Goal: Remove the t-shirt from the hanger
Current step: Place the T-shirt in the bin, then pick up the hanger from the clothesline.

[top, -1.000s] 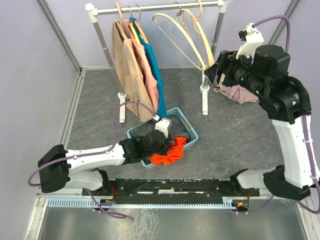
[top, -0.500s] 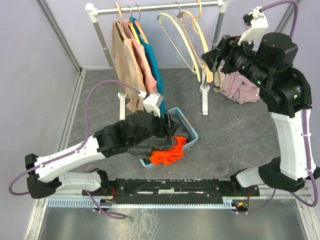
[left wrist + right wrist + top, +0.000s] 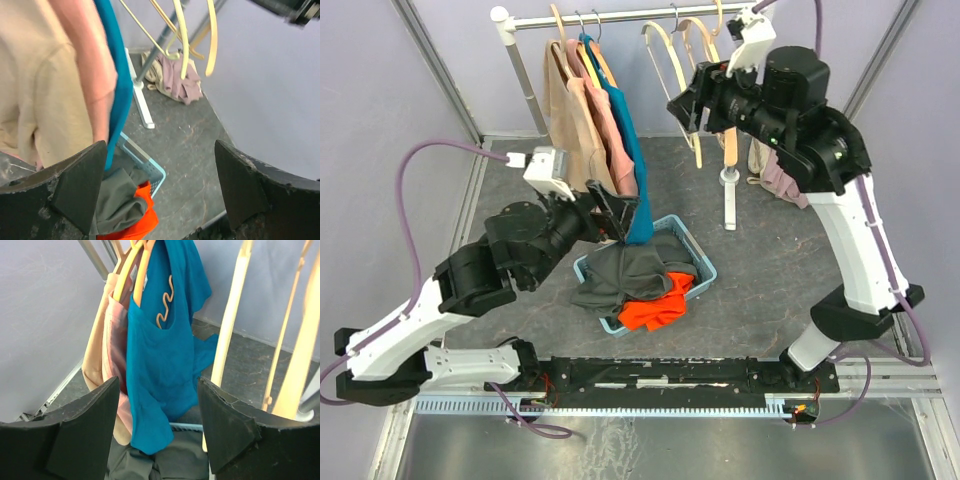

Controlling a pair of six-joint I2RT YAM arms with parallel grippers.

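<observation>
Left gripper [image 3: 160,175] splayed, empty — beside teal t-shirt [image 3: 160,370] hem; right gripper [image 3: 157,427] spread, empty — facing t-shirt on hanger [image 3: 142,274].

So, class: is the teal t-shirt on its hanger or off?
On. The teal t-shirt hangs from a wooden hanger on the rack rail.

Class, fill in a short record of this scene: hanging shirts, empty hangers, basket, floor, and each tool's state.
Hanging: beige shirt, pink shirt, teal shirt, at left end of rail
Empty hangers: several, further right on rail
Basket: grey garment and orange garment, spilling over rim
Floor: mauve garment by rack's right foot
Left tool: open, empty, beside hanging shirts
Right tool: open, empty, near empty hangers
</observation>
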